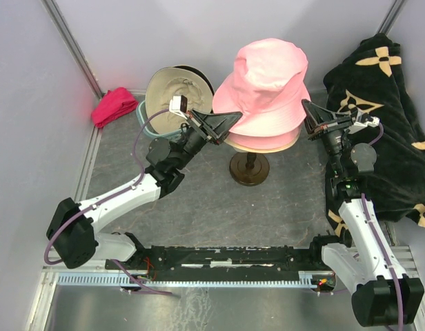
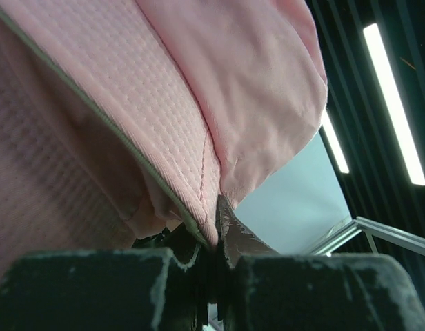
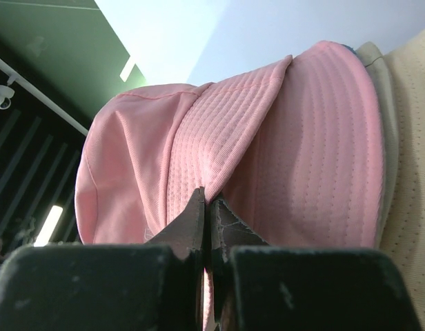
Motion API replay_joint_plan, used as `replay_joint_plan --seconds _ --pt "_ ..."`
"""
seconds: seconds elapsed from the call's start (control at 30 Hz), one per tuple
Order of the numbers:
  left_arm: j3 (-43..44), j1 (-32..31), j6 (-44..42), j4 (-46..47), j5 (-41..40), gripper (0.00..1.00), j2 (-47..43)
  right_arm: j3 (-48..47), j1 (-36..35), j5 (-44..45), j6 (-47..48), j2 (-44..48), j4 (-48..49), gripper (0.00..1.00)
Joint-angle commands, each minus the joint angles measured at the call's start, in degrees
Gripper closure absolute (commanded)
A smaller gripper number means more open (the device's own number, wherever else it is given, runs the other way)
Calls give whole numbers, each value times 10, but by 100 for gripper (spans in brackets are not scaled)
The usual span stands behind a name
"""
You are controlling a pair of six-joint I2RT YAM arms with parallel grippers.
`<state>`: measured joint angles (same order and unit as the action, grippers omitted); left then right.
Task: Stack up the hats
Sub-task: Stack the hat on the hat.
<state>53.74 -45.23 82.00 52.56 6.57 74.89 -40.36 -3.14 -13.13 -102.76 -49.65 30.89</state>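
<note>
A pink hat (image 1: pixel 268 79) sits on top of a stack on a stand, with another pink brim and a cream brim (image 1: pixel 264 143) showing under it. My left gripper (image 1: pixel 234 118) is shut on the top hat's left brim, and my right gripper (image 1: pixel 308 109) is shut on its right brim. The left wrist view shows the pink brim (image 2: pixel 164 103) pinched at the fingertips of the left gripper (image 2: pixel 218 207). In the right wrist view the right gripper (image 3: pixel 208 200) pinches the pink brim (image 3: pixel 233 138), and a cream hat (image 3: pixel 412 172) lies beneath. A tan hat (image 1: pixel 172 89) rests at the back left.
The stand's dark round base (image 1: pixel 249 167) is at the table's middle. A small magenta cloth (image 1: pixel 114 105) lies in the back left corner. A large black cloth with beige flower marks (image 1: pixel 388 131) fills the right side. A pale blue rim (image 1: pixel 145 118) shows under the tan hat.
</note>
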Motion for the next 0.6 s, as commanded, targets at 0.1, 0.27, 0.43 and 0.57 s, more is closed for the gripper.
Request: replay_joint_plan --seconds 0.1,0.27,0.43,0.57 --pt "-45 5 4 27 -4 97 -10 22 16 4 50 2 -21 98" --pt "-71 6 1 32 -19 97 -14 31 25 2 64 3 -32 98" --pt "-80 10 -8 33 -19 97 -14 41 31 -1 79 9 -45 98" --pt "-90 14 -11 24 -28 97 -21 51 36 1 81 15 -47 98"
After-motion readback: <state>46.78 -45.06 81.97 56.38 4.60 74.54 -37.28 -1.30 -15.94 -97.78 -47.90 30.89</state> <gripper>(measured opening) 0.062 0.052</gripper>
